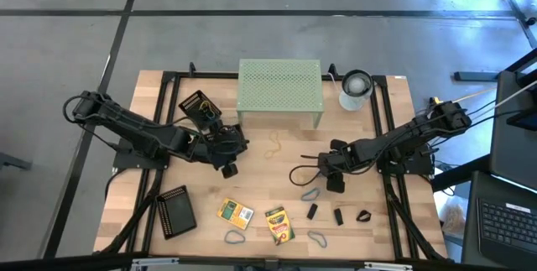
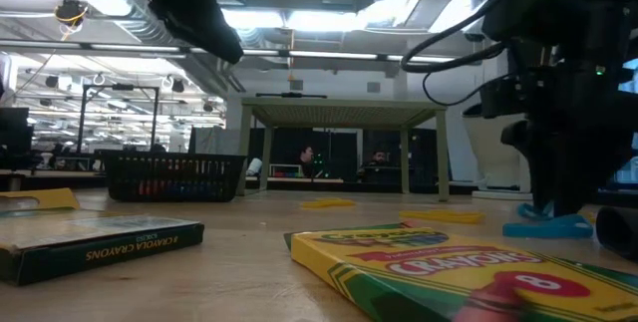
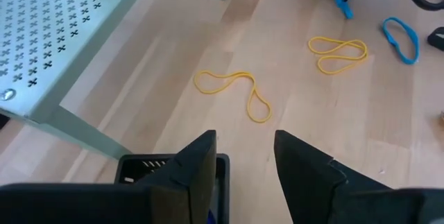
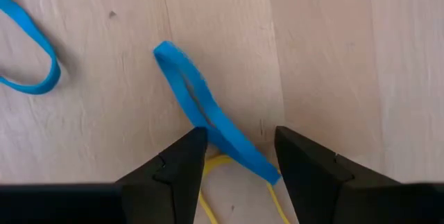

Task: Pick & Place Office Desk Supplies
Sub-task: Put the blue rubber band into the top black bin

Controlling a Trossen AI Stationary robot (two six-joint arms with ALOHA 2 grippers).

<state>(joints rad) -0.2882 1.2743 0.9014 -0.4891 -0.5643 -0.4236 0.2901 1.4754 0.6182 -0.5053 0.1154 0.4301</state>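
My right gripper [image 4: 241, 148] points down at the table right of centre [image 1: 331, 174], open. Its fingers stand on either side of a blue rubber band [image 4: 201, 109] that lies over a yellow band [image 4: 211, 165]. My left gripper [image 3: 244, 154] hangs open above bare wood left of centre [image 1: 228, 162], with two yellow bands [image 3: 236, 89] [image 3: 336, 52] lying ahead of it. A black slotted thing [image 3: 149, 165] shows behind one left finger; what it is I cannot tell. Two crayon boxes [image 1: 236, 213] [image 1: 279, 225] lie flat near the front edge. My right gripper's fingers come from above, with the blue band's end [image 4: 267, 168] lying close against the inner side of one finger [image 4: 298, 172]. Whether they touch I cannot tell. The band lies on the table.
A pale green riser [image 1: 279, 86] and a white-grey cylinder [image 1: 356, 89] stand at the back. One black mesh tray [image 1: 199, 105] sits left of the riser, another [image 1: 176, 212] at the near left. Black clips [image 1: 339, 216] and loose bands [image 1: 310, 194] [image 1: 234, 237] lie near the front.
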